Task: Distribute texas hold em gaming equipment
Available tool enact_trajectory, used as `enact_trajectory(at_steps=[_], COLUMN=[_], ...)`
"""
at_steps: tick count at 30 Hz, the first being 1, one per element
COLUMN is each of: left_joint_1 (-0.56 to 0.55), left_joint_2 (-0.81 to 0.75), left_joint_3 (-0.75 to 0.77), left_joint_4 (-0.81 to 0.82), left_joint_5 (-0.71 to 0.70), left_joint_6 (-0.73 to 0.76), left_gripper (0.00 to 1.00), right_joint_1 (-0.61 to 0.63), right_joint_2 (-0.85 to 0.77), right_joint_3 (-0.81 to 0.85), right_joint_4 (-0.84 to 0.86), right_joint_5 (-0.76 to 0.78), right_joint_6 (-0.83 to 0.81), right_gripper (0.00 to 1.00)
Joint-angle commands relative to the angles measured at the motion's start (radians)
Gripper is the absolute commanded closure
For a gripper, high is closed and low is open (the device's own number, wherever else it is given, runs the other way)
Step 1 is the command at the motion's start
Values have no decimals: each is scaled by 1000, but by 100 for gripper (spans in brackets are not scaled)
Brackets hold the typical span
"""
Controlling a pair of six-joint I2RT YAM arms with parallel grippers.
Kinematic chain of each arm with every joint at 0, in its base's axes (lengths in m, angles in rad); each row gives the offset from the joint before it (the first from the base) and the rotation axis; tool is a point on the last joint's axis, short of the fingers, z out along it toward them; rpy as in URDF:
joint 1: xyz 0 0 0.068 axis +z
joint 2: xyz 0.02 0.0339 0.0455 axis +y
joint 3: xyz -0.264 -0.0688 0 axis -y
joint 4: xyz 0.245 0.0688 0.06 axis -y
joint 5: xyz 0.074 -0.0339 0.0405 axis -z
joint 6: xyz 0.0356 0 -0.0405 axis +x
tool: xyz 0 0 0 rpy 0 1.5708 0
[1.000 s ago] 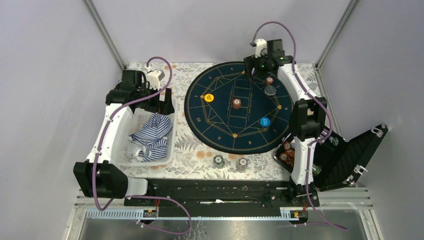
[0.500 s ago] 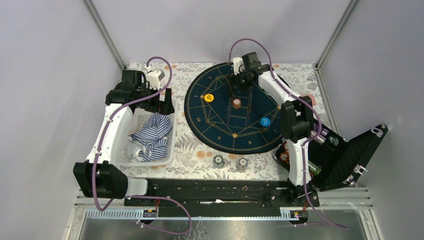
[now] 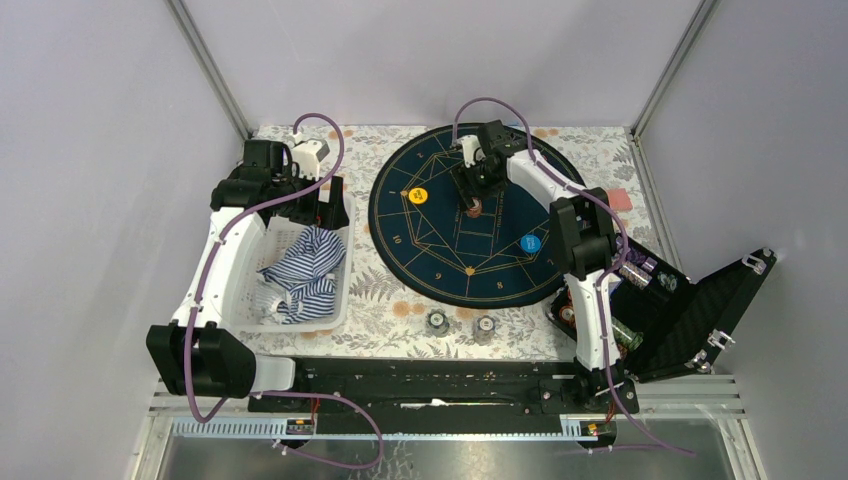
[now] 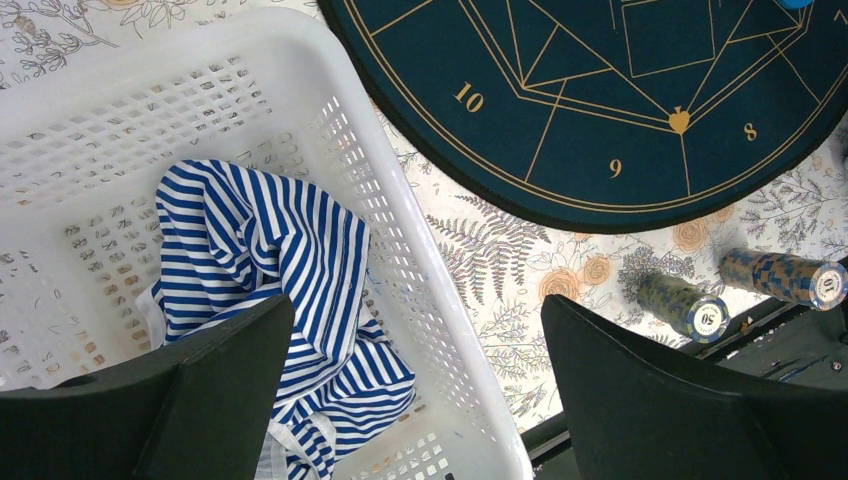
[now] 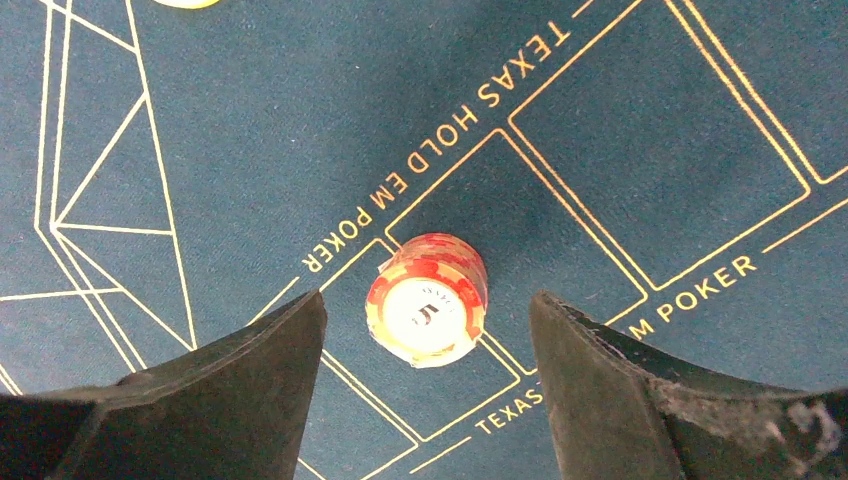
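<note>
Left gripper point(image 4: 418, 320) hangs spread wide and empty over the white basket point(image 4: 410, 270) holding the striped cloth point(image 4: 250, 250), probably parked clear. A greenish chip stack point(image 4: 683, 305) and a blue-tan chip stack point(image 4: 790, 278) wait on the table just near of the mat point(image 3: 440, 262). Mid-mat, the right gripper point(image 5: 428, 298) straddles the upright red chip stack point(image 5: 428, 312) with fingers apart and gaps both sides, not pinching, likely lined up to grab it; yellow disc point(image 3: 419, 195) to its left, blue disc point(image 3: 531, 243) to its right.

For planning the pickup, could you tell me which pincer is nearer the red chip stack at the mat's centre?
Right. The right pincer straddles the red chip stack, not touching; the left pincer hangs over the basket, off the mat.
</note>
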State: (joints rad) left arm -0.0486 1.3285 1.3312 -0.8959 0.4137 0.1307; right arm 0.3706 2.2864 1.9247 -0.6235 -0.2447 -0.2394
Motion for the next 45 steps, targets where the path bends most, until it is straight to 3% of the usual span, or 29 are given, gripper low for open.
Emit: enact_trajectory(at_steps=[1,11,25,38,45], left_joint_1=[-2,-2,-2,-2,-2], left_joint_2=[-34,-36,-36,-45,-51], left_joint_3=[0,-4,-4,-8,-9], left_joint_4=[43,43,43,43,41], left_joint_5=[10,5,6,8,12], left_joint_6=[-1,1,-1,-1,-1], left_gripper=[1,1,1,1,1], right_joint_1=[20,34,42,14,-60], right_joint_2=[13,27,1,-145,-341], right_joint_3=[1,-3,1,-17,-236], right_joint_4=[-10,-12,-32,-77,-57], right_joint_5=[31,73,92,85,67], right_joint_6=[-12,-30,-41,-50,-95], right_gripper=[21,37,48,59,59])
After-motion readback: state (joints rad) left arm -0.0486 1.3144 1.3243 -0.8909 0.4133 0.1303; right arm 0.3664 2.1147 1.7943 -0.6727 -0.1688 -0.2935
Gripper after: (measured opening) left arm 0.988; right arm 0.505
